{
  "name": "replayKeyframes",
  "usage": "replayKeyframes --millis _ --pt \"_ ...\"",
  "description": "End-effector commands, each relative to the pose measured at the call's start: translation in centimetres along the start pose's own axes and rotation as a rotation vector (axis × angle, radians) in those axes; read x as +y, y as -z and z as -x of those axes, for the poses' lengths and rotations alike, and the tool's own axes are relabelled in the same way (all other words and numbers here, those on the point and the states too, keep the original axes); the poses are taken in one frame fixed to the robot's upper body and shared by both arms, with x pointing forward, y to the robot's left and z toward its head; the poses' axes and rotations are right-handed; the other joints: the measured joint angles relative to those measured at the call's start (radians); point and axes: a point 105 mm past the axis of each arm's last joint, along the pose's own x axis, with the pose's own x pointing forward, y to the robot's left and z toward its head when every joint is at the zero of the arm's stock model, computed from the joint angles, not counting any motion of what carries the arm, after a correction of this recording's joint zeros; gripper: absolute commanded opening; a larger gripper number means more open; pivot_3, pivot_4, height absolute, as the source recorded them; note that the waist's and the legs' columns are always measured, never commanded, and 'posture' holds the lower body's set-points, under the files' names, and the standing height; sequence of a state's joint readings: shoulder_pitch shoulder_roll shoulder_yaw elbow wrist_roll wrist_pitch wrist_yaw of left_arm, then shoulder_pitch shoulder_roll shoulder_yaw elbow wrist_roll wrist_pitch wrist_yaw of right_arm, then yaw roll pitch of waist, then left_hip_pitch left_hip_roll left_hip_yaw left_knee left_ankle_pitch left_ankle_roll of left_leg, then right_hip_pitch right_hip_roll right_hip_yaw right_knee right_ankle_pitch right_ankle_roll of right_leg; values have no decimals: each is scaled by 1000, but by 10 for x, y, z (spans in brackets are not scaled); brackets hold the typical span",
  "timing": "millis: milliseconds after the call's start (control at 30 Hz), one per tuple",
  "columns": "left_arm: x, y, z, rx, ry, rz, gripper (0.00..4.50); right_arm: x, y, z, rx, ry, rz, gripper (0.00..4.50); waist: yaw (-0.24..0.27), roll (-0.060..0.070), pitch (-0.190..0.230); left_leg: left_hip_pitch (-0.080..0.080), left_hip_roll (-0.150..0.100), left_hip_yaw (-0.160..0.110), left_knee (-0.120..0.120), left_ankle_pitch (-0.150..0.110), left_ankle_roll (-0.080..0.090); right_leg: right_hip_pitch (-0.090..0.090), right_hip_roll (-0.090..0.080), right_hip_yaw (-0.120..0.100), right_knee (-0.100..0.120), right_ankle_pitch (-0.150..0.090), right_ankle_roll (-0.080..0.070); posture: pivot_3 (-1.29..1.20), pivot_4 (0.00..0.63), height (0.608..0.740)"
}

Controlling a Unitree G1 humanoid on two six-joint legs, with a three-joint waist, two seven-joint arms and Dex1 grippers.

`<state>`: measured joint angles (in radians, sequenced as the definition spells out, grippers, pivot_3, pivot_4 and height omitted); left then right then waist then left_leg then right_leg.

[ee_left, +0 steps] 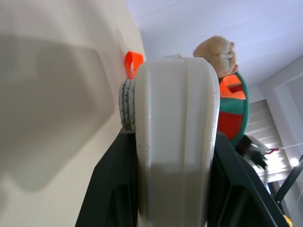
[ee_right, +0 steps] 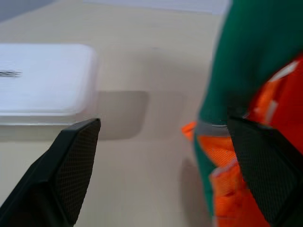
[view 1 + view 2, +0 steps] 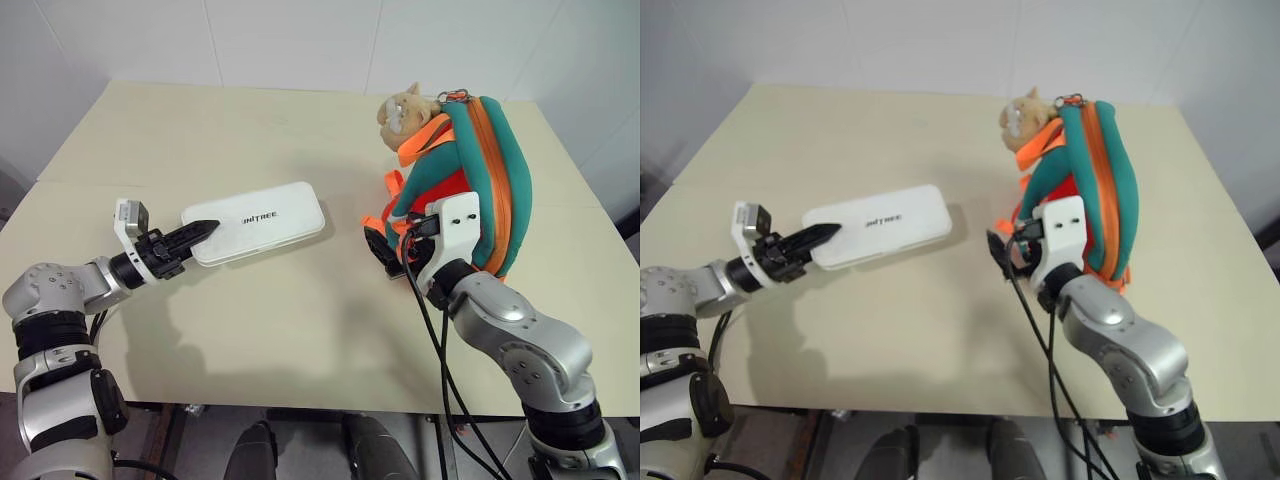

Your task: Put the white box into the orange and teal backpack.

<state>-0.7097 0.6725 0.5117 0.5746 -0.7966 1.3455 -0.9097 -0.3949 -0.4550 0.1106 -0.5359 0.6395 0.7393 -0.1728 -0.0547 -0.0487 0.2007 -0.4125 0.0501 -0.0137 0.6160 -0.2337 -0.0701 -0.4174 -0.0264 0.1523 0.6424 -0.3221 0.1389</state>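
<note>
The left gripper (image 3: 200, 232) holds one short end of the flat white box with rounded corners (image 3: 262, 222), clamped between its two black fingers.

The white box sits near the middle of the pale beige tabletop (image 3: 200, 130); it looks lifted a bit, but that is hard to tell. The small teal and orange backpack with a beige plush head (image 3: 470, 175) stands nearer the right edge. The right gripper (image 2: 163, 156) is wide open and empty, just beside the backpack's lower left side.

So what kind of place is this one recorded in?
Probably a lab or test room: a plain beige table against white walls, bearing just the white box and the orange and teal backpack.
</note>
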Motion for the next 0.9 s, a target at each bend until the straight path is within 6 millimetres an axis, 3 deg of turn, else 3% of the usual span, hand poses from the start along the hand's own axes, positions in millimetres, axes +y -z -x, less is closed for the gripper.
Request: replayKeyframes --millis 33,233,500,700,800,900 --pt "-14 -7 1 -42 48 -40 1294 -6 -14 -7 -93 54 30 4500 0 0 0 0 0 0 0 0 0 0 0 0 0 0 0 0 150 740" --pt "-21 -11 -3 -102 62 -30 1294 -18 -20 -24 -157 134 25 4500 -4 0 0 1 0 0 1 1 -1 0 0 0 3 0 0 0 150 740" --pt "-40 -16 -4 -146 124 -22 1294 -16 -33 -42 -238 130 32 4500 -8 0 0 1 0 -1 1 1 -2 0 0 0 4 0 0 0 150 740" --pt "-38 -9 -4 -116 93 -9 1294 -21 -37 -54 -279 181 38 4500 -12 0 0 2 0 -1 1 2 -2 0 0 0 5 0 0 0 150 740" --pt "-37 -8 -3 -106 79 -4 1294 -20 -37 -59 -285 191 22 3925 -23 0 0 2 0 -1 1 2 -3 0 0 0 5 0 0 0 150 740" --pt "-37 -6 -3 -92 65 -4 1294 -18 -38 -60 -301 185 21 2891 -30 0 0 2 0 -2 1 2 -3 1 0 -1 5 0 0 0 150 740"
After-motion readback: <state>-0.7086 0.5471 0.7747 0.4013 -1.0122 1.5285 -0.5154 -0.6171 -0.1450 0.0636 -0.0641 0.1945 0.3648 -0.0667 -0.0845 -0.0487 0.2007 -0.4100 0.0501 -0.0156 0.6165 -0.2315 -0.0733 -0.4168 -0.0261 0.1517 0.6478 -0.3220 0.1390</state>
